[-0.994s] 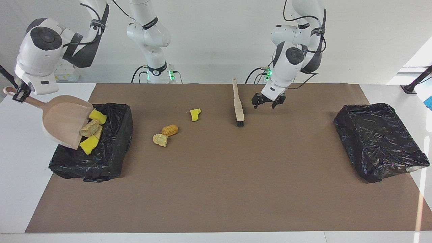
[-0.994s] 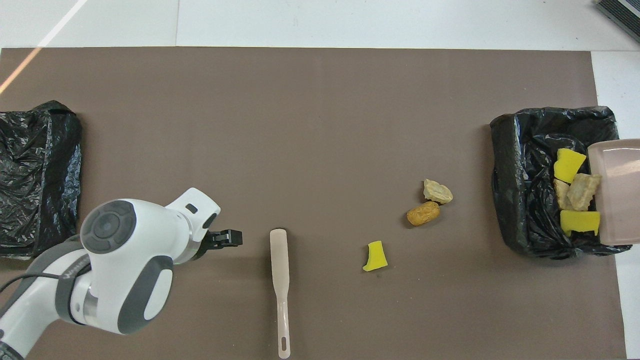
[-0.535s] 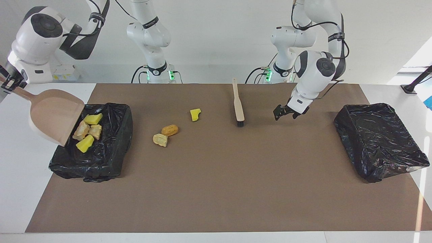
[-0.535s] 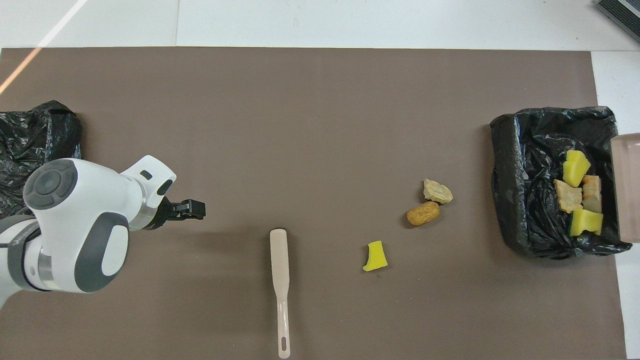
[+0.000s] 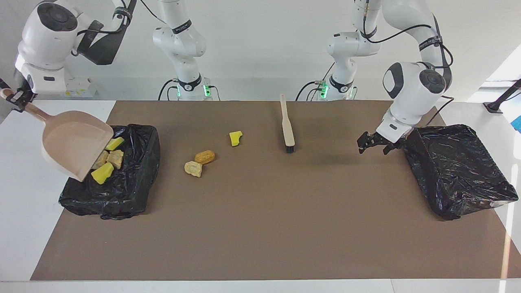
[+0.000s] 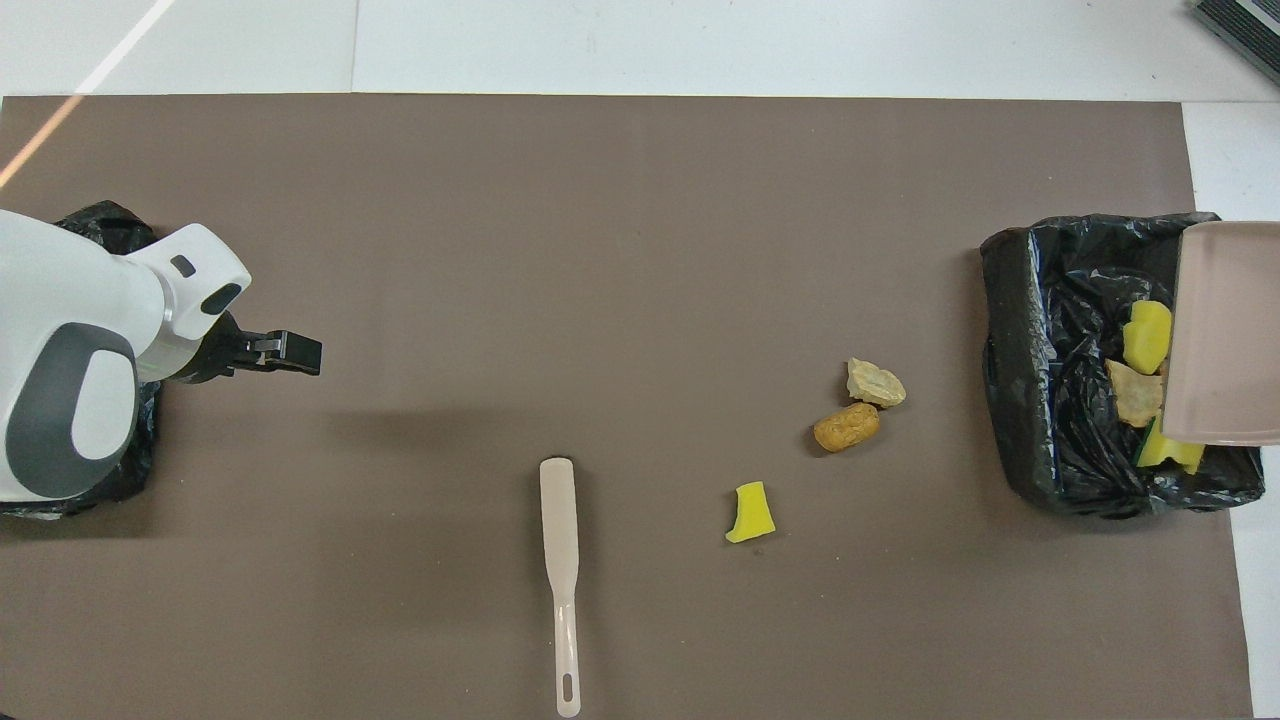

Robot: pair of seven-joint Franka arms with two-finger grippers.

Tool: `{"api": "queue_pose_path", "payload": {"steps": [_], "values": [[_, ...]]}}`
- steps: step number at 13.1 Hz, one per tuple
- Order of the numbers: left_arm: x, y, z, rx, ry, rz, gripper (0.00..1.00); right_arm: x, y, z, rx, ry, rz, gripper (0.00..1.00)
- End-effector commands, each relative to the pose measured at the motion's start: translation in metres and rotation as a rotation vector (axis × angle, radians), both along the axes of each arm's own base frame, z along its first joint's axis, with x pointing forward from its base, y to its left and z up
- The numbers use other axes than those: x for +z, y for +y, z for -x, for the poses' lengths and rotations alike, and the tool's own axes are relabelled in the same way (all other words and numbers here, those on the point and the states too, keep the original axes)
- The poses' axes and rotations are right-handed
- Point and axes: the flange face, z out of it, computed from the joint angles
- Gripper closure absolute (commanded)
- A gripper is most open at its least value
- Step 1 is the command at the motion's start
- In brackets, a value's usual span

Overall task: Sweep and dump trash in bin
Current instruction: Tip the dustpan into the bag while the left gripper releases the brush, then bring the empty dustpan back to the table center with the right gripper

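Right gripper (image 5: 18, 99): fingers clamped on dustpan (image 5: 71, 144) handle, pan tilted over bin (image 5: 134, 179). Left gripper (image 5: 376, 142): fingers spread, empty, beside second bin (image 5: 456, 171). Trash: four pieces (image 5: 106, 158) in bin, three (image 5: 203, 156) on mat toward brush (image 5: 287, 124).

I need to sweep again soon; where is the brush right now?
The brush lies flat on the mat, untouched, nearer the robots than the yellow sponge chunk beside it, bristles pointing away from the robots.
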Motion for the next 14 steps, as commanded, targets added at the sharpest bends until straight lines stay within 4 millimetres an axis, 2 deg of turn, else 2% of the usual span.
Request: {"api": "queue_pose_path", "payload": {"steps": [1, 3, 7, 8, 11, 12, 13, 14], "values": [[0.043, 0.015, -0.006, -0.001, 0.054, -0.016, 0.0, -0.003, 0.054, -0.01, -0.096, -0.108, -0.088, 1.0], [0.081, 0.018, -0.003, -0.013, 0.081, -0.046, 0.0, -0.012, 0.103, -0.014, -0.234, -0.174, -0.203, 1.0], [0.15, 0.021, 0.002, -0.016, 0.096, -0.056, 0.0, -0.05, 0.207, -0.023, -0.558, -0.301, -0.366, 1.0], [0.15, 0.017, 0.003, -0.019, 0.102, -0.054, 0.0, -0.062, 0.231, -0.028, -0.662, -0.328, -0.423, 1.0], [0.147, 0.037, 0.001, 0.02, 0.082, -0.051, 0.0, -0.091, 0.323, -0.05, -0.896, -0.398, -0.52, 1.0], [0.147, 0.042, 0.001, 0.03, 0.079, -0.051, 0.0, -0.097, 0.341, -0.06, -0.966, -0.411, -0.544, 1.0], [0.148, 0.042, 0.0, 0.03, 0.074, -0.05, 0.0, -0.1, 0.352, -0.068, -1.015, -0.416, -0.576, 1.0], [0.148, 0.042, 0.0, 0.03, 0.074, -0.05, 0.0, -0.102, 0.367, -0.067, -1.079, -0.399, -0.618, 1.0]]}}
